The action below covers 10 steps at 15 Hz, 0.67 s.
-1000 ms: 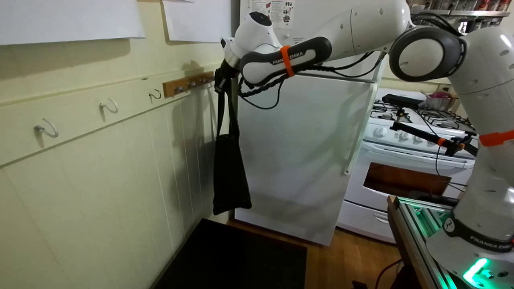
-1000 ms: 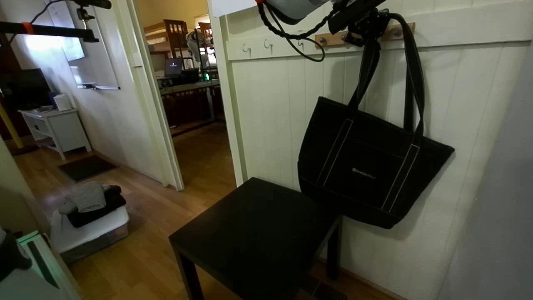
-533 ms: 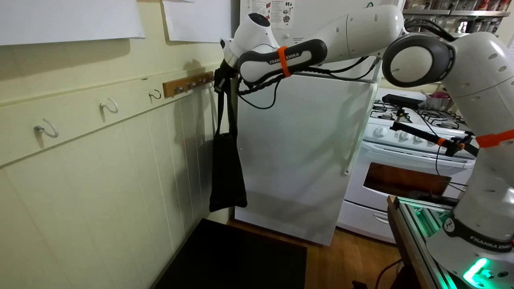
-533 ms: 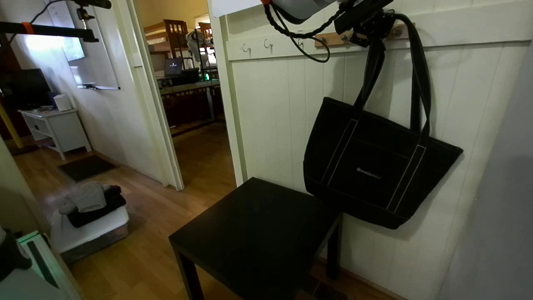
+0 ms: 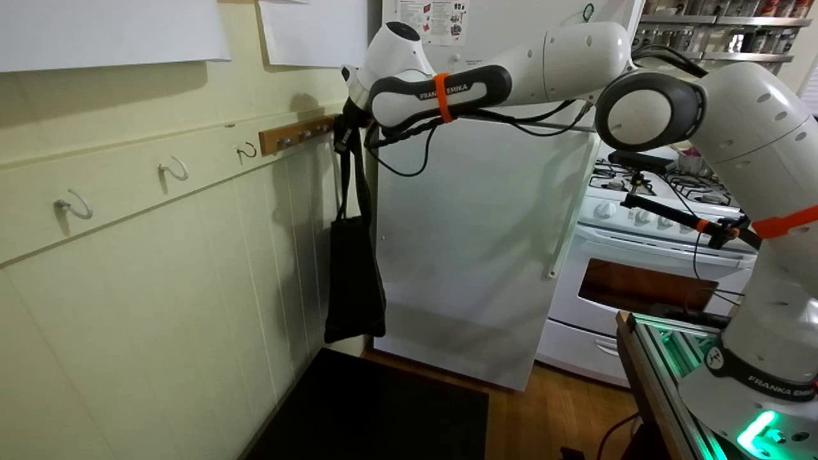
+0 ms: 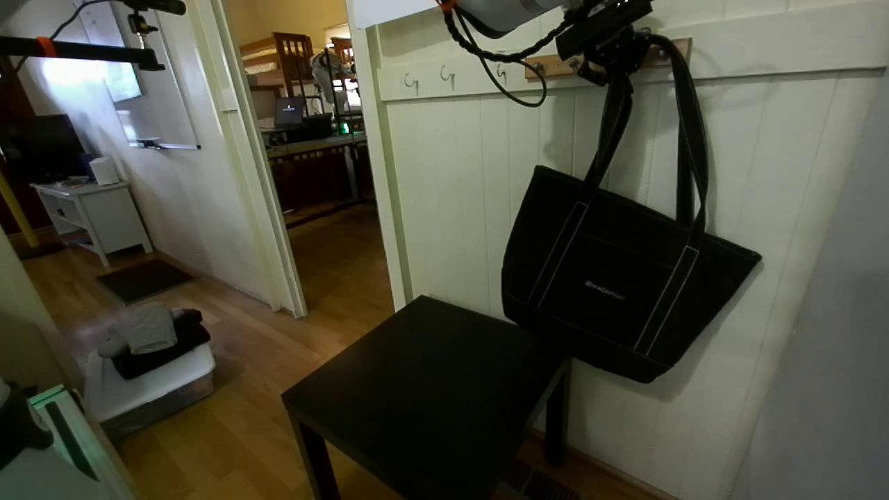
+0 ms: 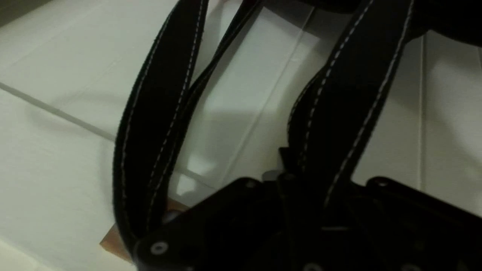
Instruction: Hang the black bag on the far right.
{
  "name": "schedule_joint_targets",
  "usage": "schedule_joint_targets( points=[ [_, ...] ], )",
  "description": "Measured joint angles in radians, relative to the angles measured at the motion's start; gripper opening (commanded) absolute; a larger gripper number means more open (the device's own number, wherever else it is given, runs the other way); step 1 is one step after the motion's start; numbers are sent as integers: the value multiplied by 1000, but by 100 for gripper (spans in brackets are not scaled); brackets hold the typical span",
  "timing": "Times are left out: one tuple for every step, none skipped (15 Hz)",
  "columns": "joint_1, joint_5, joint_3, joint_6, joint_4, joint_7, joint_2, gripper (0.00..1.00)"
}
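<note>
Jaws of the gripper (image 6: 615, 64) pinch the bag (image 6: 625, 278) by its straps (image 7: 339, 113), right of centre in an exterior view. It has just dipped slightly, probably lowering them onto the end peg (image 7: 172, 216); whether they have caught isn't clear.

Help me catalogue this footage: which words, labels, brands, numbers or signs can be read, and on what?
"FRAN… EMIKA" on the arm; an orange band hides the middle letters.
"FRANKA EM…" on the base; the end is unclear.
Too blurred to read: the white print on the bag.
Too small to read: the sheet on the fridge, the print below it, and the mark on the laptop.
</note>
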State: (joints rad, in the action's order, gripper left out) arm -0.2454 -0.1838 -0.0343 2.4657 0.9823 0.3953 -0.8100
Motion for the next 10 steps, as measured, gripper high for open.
schedule_joint_targets(
  points=[
    [-1,4,2,-12,-17,5,-9,2],
    [-2,6,3,-24,-33,9,-17,2],
    [-3,8,3,-36,-49,13,-25,2],
    [-4,9,3,-45,-65,17,-34,2],
    [-6,9,3,-55,-80,18,-41,2],
    [-7,10,3,-63,-95,19,-50,2],
    [-8,10,3,-71,-111,19,-59,2],
    [-9,10,3,-77,-126,19,-68,2],
    [-10,10,3,-81,-141,19,-77,2],
    [-10,11,3,-84,-155,20,-86,2]
  ],
)
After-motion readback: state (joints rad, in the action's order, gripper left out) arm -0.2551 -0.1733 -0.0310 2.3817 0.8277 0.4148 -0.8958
